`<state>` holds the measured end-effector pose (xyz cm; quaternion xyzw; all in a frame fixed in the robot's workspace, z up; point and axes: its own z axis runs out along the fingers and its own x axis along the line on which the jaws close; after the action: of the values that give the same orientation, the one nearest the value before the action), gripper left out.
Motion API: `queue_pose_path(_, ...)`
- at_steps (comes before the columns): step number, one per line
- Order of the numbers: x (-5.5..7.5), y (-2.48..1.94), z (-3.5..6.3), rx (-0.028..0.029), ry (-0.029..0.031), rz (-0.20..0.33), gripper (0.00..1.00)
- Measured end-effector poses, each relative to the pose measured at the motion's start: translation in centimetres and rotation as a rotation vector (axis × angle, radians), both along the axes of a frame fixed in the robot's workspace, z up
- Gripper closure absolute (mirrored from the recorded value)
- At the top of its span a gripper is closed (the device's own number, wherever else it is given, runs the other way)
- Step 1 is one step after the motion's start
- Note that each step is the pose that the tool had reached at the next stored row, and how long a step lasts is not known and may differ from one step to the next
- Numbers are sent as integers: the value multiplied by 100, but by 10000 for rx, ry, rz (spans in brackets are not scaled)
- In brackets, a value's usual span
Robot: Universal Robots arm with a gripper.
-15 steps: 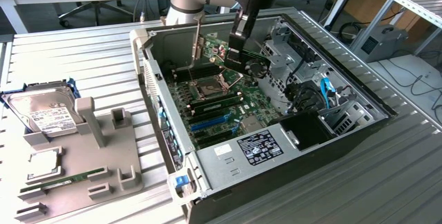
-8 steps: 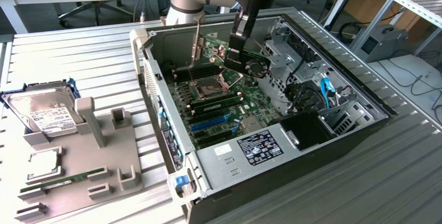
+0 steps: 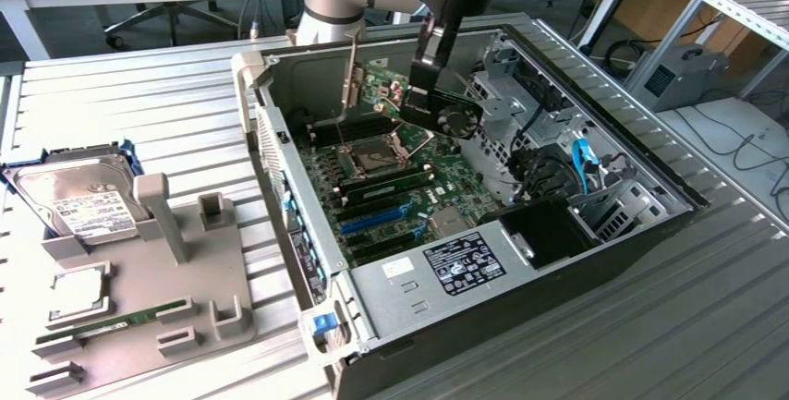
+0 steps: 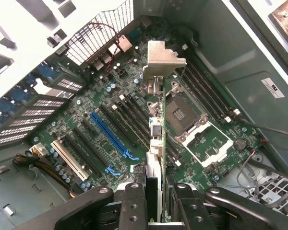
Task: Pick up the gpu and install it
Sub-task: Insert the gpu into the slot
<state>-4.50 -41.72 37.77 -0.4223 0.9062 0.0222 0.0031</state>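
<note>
Hard drive [image 3: 80, 201] sitting on fixture [image 3: 228, 280] at exterior view's left. Mid-frame, you are holding gpu [image 3: 446, 115] in gripper [image 3: 426, 86], jaws partly closed, pinching board's edge; card hanging above motherboard [image 3: 394, 178] inside case [image 3: 265, 95], unseated. Bracket [image 4: 164, 57] end pointing away from gripper. Blue slot [image 4: 110, 136] lying just beside card, long axes skewed, judging by wrist view.

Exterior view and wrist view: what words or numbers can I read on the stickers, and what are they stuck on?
No text can be read in these pictures.
The white label on the hard drive: too small to read.
The black-and-white sticker inside the computer case: too small to read.
The white sticker on the case's inner wall: blurred, unreadable.
The label on the RAM stick: too small to read.
</note>
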Motion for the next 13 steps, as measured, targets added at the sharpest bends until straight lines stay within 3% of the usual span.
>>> queue_pose_path(13,0,0,0,0,0,242,74)
